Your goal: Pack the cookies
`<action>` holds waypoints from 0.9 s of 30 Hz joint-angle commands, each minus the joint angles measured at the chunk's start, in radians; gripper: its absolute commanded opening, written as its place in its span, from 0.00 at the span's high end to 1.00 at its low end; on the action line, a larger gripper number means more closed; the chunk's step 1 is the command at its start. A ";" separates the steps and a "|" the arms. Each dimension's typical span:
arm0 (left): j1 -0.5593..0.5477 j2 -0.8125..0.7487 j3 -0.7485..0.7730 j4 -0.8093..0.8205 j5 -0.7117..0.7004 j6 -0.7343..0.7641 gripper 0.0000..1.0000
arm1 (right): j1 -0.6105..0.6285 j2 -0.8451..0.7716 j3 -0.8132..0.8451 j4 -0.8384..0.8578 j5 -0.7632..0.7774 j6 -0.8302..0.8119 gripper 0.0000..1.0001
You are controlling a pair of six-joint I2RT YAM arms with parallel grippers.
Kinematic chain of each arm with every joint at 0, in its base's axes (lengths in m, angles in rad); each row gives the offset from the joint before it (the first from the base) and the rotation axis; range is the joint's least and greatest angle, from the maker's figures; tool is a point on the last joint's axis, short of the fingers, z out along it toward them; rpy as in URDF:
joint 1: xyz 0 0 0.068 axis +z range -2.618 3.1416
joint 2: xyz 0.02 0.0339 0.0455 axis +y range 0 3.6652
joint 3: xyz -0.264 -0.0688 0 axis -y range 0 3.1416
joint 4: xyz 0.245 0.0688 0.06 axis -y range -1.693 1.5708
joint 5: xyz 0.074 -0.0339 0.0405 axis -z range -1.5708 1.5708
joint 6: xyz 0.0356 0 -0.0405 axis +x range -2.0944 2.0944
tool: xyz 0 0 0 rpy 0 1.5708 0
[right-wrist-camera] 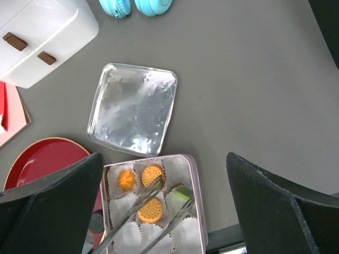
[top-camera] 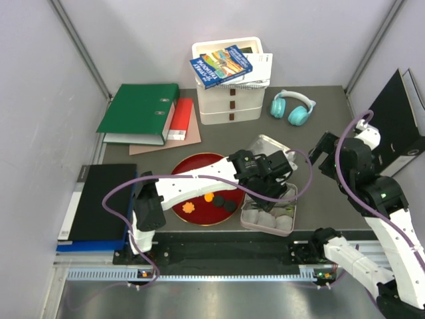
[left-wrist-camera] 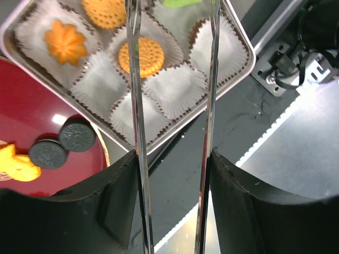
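Blades of the left pincer [left-wrist-camera: 172,8], two long thin metal strips, stand part-way apart over the tin [left-wrist-camera: 248,61]. The green cookie [right-wrist-camera: 183,192] sits between their tips with a gap showing on one side, so I judge it released rather than gripped, in or just above a cup beside the round orange cookies [left-wrist-camera: 141,56]. An orange flower [left-wrist-camera: 65,42] fills another cup, and several cups [left-wrist-camera: 175,89] are bare. Just beside the tin, on its left, lies the red plate [top-camera: 199,167], which carries the cookies not yet packed: two dark cookies [left-wrist-camera: 77,136] close together near the rim, and orange ones [left-wrist-camera: 18,165] a little further in. From the pincer these lie to the left and back toward its own arm's base, so the coming move looks like a short swing leftward off the tin. The cookies are flat discs with no long axis to line up with, so the blades only need to straddle one across its width, though the neighbouring dark one could get nudged. The left arm is plainly the nearer. The right pincer [right-wrist-camera: 164,159] hangs wide and empty, high above the lid [right-wrist-camera: 132,108] and the tin, with the tin between it and the plate. The lid rests on the worktop [right-wrist-camera: 254,95] behind the tin
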 commanded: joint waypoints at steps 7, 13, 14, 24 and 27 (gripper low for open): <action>0.012 -0.244 -0.075 0.067 -0.286 -0.102 0.42 | -0.007 0.021 0.045 0.069 -0.027 -0.015 0.01; 0.036 -0.367 -0.210 0.116 -0.342 -0.137 0.43 | -0.007 0.049 0.042 0.100 -0.055 -0.020 0.01; 0.038 -0.367 -0.216 0.122 -0.336 -0.137 0.44 | -0.007 0.052 0.040 0.109 -0.061 -0.020 0.01; 0.036 -0.223 -0.155 0.196 -0.135 -0.031 0.69 | -0.005 0.048 0.019 0.114 -0.067 -0.024 0.01; 0.038 -0.198 -0.150 0.225 -0.077 -0.011 0.74 | -0.005 0.034 0.010 0.109 -0.063 -0.024 0.01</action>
